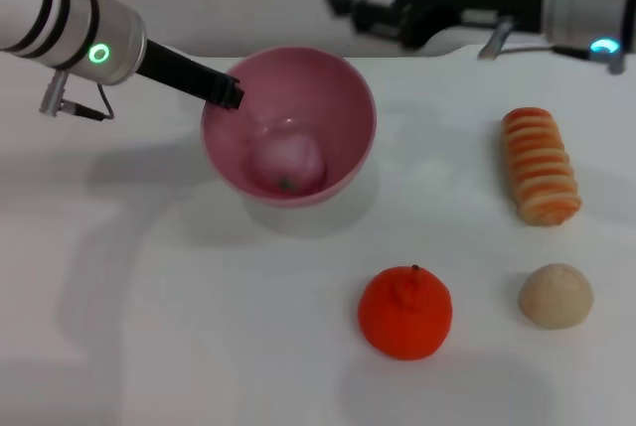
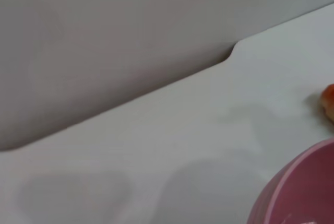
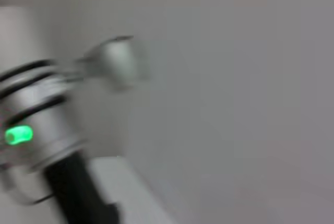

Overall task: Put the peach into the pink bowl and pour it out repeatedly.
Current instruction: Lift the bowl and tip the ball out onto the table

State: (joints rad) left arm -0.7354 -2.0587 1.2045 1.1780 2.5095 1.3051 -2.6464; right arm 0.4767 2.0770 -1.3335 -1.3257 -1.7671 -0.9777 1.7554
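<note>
While the left gripper (image 1: 231,91) clamps the near-left rim of the pink bowl (image 1: 343,88), the bowl sits tipped, its mouth facing up and toward the camera, and the peach (image 1: 290,161) lies inside against the lower wall, green stem mark visible. The right gripper (image 1: 370,1) hangs over the far edge of the white table (image 1: 199,327), well apart from the bowl, its black fingers spread wide with nothing between them. To the right of the bowl lies a striped orange-and-cream bread roll (image 1: 541,166), with a beige ball (image 1: 556,295) nearer the front edge and a bright orange fruit (image 1: 404,312) left of that ball. Open tabletop stretches across the whole front-left area and between the bowl and the roll. From the left wrist view, only a curve of the bowl's rim (image 2: 292,182) shows, with bare table running to its far edge.
</note>
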